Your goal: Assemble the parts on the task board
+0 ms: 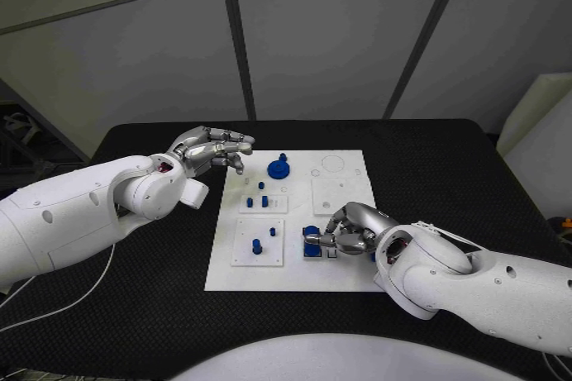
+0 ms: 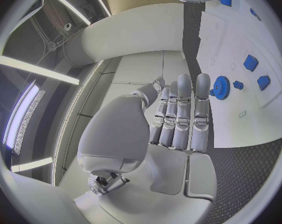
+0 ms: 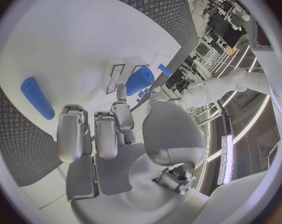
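The white task board (image 1: pixel 286 269) lies in the middle of the black table. A blue gear (image 1: pixel 279 168) stands near its far edge, and blue pegs (image 1: pixel 255 202) stand in a raised plate mid-board. Another peg (image 1: pixel 256 245) stands nearer me. My left hand (image 1: pixel 212 148) hovers over the board's far left corner and holds nothing; in the left wrist view its fingers (image 2: pixel 181 112) lie straight side by side, the gear (image 2: pixel 222 87) beyond them. My right hand (image 1: pixel 348 232) is over the board's near right part and opens, with a blue cylindrical part (image 3: pixel 141 79) beyond its fingertips.
A blue bar (image 3: pixel 37 97) lies flat on the board (image 3: pixel 60 50) beside my right hand (image 3: pixel 110 129). Two blue blocks (image 2: pixel 255 72) sit nearer me than the gear. Black table (image 1: pixel 143 282) surrounds the board. A white cable (image 1: pixel 72 302) trails at the near left.
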Robot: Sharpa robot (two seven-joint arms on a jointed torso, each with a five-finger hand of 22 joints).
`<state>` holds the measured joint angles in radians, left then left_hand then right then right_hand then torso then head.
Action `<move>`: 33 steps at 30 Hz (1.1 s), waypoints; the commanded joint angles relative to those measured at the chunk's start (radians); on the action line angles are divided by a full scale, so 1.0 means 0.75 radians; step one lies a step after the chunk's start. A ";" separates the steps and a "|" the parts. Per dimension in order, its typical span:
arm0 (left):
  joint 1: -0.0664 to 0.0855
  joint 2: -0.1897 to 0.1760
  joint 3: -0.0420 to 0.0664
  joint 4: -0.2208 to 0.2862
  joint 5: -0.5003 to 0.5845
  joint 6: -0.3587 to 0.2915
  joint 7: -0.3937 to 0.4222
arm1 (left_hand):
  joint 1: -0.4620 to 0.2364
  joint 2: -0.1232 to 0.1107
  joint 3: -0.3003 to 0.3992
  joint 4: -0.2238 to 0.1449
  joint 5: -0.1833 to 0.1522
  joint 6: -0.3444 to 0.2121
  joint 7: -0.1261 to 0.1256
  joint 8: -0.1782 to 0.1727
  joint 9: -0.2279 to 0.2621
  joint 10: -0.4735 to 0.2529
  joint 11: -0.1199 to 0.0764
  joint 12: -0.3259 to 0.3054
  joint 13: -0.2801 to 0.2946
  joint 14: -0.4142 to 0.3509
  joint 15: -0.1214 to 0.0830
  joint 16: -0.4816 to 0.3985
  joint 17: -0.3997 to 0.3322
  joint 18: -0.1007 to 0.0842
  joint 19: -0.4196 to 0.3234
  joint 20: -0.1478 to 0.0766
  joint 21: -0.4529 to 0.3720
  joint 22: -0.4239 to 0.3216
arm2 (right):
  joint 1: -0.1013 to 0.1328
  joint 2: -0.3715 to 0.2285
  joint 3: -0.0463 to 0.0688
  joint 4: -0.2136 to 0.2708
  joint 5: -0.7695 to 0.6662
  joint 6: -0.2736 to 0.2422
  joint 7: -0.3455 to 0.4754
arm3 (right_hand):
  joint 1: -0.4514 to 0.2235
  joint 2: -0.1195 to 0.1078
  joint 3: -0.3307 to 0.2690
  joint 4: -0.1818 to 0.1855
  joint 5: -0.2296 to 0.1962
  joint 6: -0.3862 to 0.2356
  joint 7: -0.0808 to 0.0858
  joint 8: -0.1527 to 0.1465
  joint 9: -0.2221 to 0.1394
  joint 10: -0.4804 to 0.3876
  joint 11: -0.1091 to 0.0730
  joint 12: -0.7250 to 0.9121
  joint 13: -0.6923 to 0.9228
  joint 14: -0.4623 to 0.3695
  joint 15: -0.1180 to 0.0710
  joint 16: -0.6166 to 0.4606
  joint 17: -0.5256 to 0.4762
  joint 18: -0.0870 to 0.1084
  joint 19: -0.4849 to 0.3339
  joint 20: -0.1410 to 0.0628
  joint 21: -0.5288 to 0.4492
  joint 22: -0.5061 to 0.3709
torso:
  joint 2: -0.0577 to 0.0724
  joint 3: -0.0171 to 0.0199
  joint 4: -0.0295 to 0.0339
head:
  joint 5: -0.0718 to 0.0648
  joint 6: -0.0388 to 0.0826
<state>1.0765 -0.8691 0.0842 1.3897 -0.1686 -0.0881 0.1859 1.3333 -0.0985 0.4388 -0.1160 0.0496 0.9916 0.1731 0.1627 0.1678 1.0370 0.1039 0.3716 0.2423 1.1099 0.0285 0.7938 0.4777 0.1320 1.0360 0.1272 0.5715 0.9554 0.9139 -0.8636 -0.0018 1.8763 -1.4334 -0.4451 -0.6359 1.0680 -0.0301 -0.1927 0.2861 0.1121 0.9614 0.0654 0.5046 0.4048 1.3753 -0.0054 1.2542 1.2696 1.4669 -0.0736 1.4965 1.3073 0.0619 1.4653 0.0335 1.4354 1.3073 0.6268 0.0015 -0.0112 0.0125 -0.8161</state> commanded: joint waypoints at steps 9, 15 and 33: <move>0.002 0.003 0.001 -0.001 0.004 0.016 0.008 | -0.009 0.008 -0.007 0.001 0.001 -0.007 0.002 0.002 -0.002 -0.009 0.001 0.005 0.002 -0.007 0.005 -0.006 -0.002 0.067 0.001 0.005 -0.006 -0.002 | 0.002 -0.010 0.000 0.021 -0.055 0.003 0.075 | 0.264 0.006 0.027 -0.081 0.047 0.005 -0.011 0.028 0.027 0.024 -0.014 0.023 0.035 0.110 -0.010 0.009 0.218 -0.027 0.043 -0.009 0.012 0.117 | 0.000 0.0003 -0.0005 | -0.002 0.000; 0.002 0.004 0.001 -0.001 0.004 0.016 0.008 | -0.009 0.008 -0.007 0.001 0.001 -0.007 0.002 0.002 -0.002 -0.009 0.001 0.005 0.002 -0.007 0.005 -0.006 -0.002 0.067 0.001 0.005 -0.006 -0.002 | 0.002 -0.001 0.001 0.011 -0.101 0.011 0.052 | 0.346 0.027 0.040 -0.125 0.037 0.007 -0.014 0.038 0.037 0.031 -0.017 0.030 0.045 0.110 -0.012 0.011 0.223 -0.028 0.045 -0.011 0.016 0.124 | 0.001 -0.0006 0.0020 | -0.005 0.000; 0.001 -0.002 0.001 0.000 0.004 0.014 0.007 | -0.009 0.008 -0.007 0.001 0.001 -0.011 0.003 0.004 -0.002 -0.014 0.002 0.010 0.002 -0.009 0.005 -0.005 -0.004 0.067 0.002 0.005 -0.010 -0.004 | 0.002 -0.078 0.000 0.052 -0.052 -0.096 0.163 | 0.345 0.050 0.036 -0.112 0.096 -0.009 -0.009 0.027 0.036 0.033 -0.014 0.028 0.051 0.110 -0.011 0.011 0.223 -0.028 0.044 -0.011 0.015 0.124 | 0.000 0.0004 -0.0015 | -0.008 0.001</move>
<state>1.0763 -0.8693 0.0842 1.3886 -0.1685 -0.0871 0.1854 1.3333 -0.0985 0.4387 -0.1160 0.0496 0.9916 0.1731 0.1627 0.1669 1.0332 0.1077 0.3757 0.2431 1.1098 0.0285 0.7938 0.4756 0.1320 1.0360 0.1272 0.5675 0.9532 0.9139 -0.9130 -0.0018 1.9073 -1.5031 -0.4638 -0.5789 1.3408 0.0050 -0.1647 0.1997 0.1793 0.9588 0.0586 0.5291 0.4330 1.3989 -0.0213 1.2777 1.3109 1.4669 -0.0807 1.5005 1.3078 0.0459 1.4689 0.0300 1.4439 1.3081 0.6270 0.0014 -0.0118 0.0087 -0.8159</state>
